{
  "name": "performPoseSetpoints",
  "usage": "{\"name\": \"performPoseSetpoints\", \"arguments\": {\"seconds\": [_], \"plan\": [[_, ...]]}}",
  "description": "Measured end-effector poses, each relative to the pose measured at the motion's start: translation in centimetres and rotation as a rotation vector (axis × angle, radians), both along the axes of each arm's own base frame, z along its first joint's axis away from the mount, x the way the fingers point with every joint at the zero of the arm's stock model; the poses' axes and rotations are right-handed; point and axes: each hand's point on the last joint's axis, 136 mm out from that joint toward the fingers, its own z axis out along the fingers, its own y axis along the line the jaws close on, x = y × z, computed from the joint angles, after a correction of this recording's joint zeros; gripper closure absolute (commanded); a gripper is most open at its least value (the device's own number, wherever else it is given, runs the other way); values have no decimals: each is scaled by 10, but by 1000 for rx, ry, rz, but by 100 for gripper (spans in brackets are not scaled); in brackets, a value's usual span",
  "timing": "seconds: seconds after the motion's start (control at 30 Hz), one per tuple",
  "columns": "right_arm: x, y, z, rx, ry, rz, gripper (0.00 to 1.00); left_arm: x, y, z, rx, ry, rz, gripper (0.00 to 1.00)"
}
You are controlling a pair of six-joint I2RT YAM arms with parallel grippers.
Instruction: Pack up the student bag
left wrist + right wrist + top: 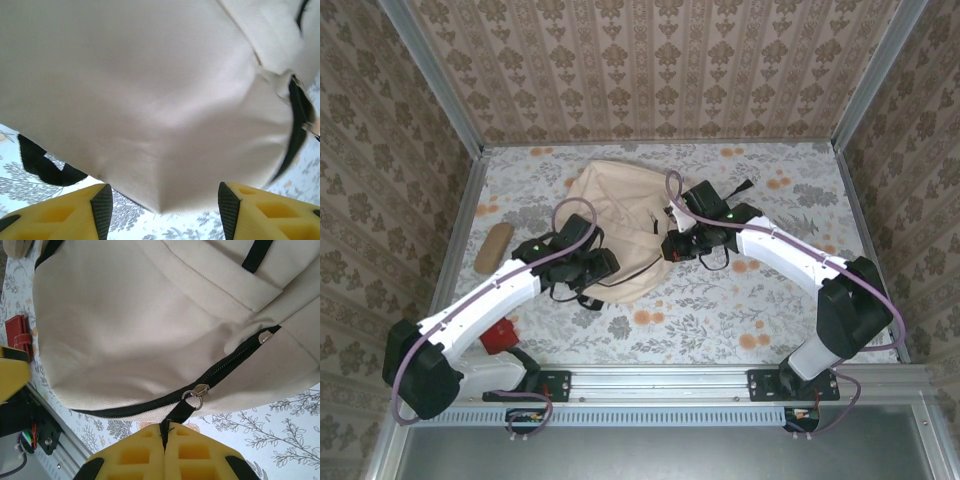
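The student bag (615, 215) is a cream fabric backpack lying in the middle of the table. My left gripper (595, 268) is at its near left side. In the left wrist view that gripper (162, 200) is open, and a corner of the bag (140, 90) hangs just beyond the gap, clear of both pads. My right gripper (672, 245) is at the bag's right side. In the right wrist view it (164, 432) is shut on the black zip pull tab (182, 412) of the bag (125, 325), whose black zip (225, 367) runs along the seam.
A tan oblong pencil case (494, 246) lies at the left of the table. A red wallet-like item (498, 337) sits near the left arm's base, and the same red item (17, 335) is in the right wrist view. Black straps (42, 162) trail from the bag. Patterned walls enclose three sides.
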Motion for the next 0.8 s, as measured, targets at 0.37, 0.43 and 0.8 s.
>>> {"name": "performPoseSetpoints", "arguments": {"seconds": [0.37,0.43,0.8], "plan": [[-3,-2,-3,12,-10,-1,100,8,-59,12,18,-83,-385,41],[0,-5,-4,-1,-17,-19,100,6,-73,-3,36,-71,-461,41],[9,-15,-6,-25,-26,-63,100,14,-108,-27,44,-152,-677,60]]}}
